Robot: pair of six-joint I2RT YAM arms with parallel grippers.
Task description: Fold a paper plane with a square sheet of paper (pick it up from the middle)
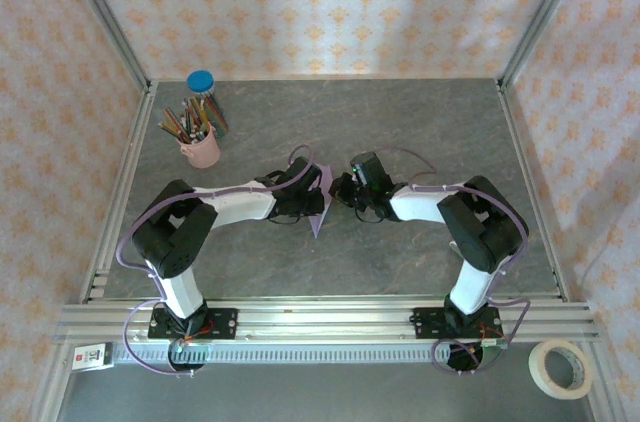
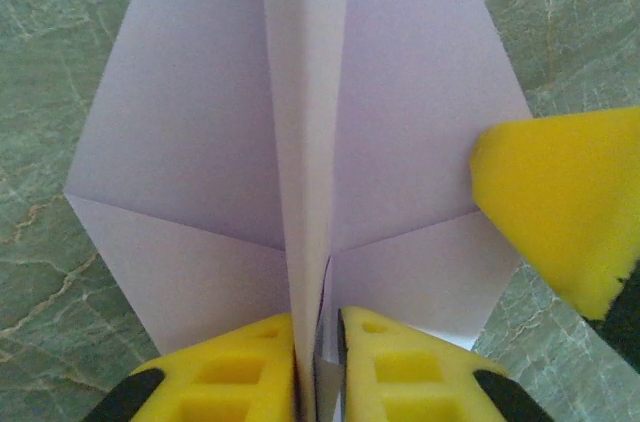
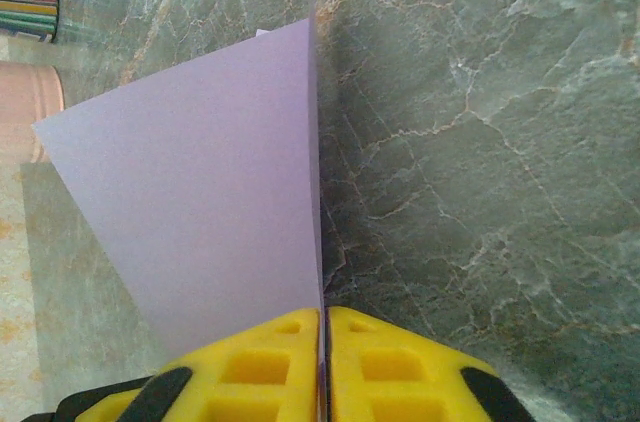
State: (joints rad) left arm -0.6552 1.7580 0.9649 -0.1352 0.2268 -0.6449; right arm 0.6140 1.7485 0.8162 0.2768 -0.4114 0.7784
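Left wrist view shows your left hand [image 2: 318, 342] closed down to a sliver, about to pinch the raised centre fold of the paper plane [image 2: 400, 122]. That grip will likely keep the keel pressed while both wings spread flat. Your right hand [image 3: 324, 342] is closed more tightly on a paper edge, probably to steady one wing for creasing. From above, the plane sits between both hands, mid-counter [image 1: 420, 132]. It is a pale lilac dart with crisp diagonal creases. You cannot tell whether it touches the counter.

Left hand [image 2: 318, 347] is slightly open and right hand [image 3: 323, 342] is pinched closed.
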